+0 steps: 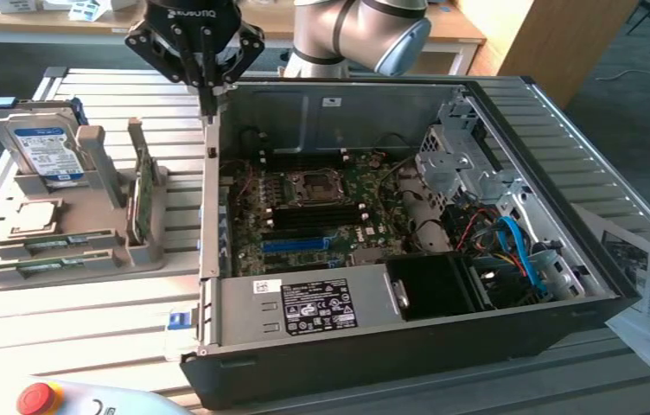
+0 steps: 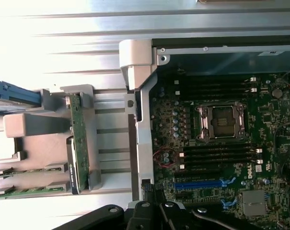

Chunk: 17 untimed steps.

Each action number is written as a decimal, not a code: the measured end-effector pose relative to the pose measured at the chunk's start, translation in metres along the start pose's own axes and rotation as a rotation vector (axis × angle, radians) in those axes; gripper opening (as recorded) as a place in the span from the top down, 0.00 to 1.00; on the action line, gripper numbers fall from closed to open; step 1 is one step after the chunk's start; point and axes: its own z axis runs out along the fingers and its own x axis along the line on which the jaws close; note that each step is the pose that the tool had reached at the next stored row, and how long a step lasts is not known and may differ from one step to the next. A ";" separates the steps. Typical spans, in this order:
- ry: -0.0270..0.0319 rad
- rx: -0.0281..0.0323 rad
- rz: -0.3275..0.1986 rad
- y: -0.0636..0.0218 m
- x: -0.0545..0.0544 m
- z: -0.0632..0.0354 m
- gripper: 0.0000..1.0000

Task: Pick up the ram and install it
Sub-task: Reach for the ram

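The claw (image 1: pixel 207 108) hangs closed and empty above the side wall of the computer case (image 1: pixel 417 354), at 11 o'clock in the exterior view. The ram (image 1: pixel 54 244) stands on edge in the grey holder (image 1: pixel 106 259) on the surface (image 1: pixel 72 328), at 9 o'clock from the case and well apart from the claw.

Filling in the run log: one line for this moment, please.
gripper: above case wall, holding nothing | ram: in grey holder, not picked | install: not done

ram (image 1: pixel 62 243) open from above | case wall (image 1: pixel 210 173) between holder (image 1: pixel 106 264) and motherboard (image 1: pixel 314 216) | card (image 1: pixel 138 186) upright near wall
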 end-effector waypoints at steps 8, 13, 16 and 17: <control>0.0001 0.0001 0.000 -0.0016 0.023 -0.0006 0.90; 0.0000 0.0000 0.000 -0.0026 0.037 -0.0010 0.90; 0.0000 0.0000 0.000 -0.0032 0.046 -0.0012 0.90; 0.0000 0.0001 0.000 -0.0034 0.048 -0.0013 0.90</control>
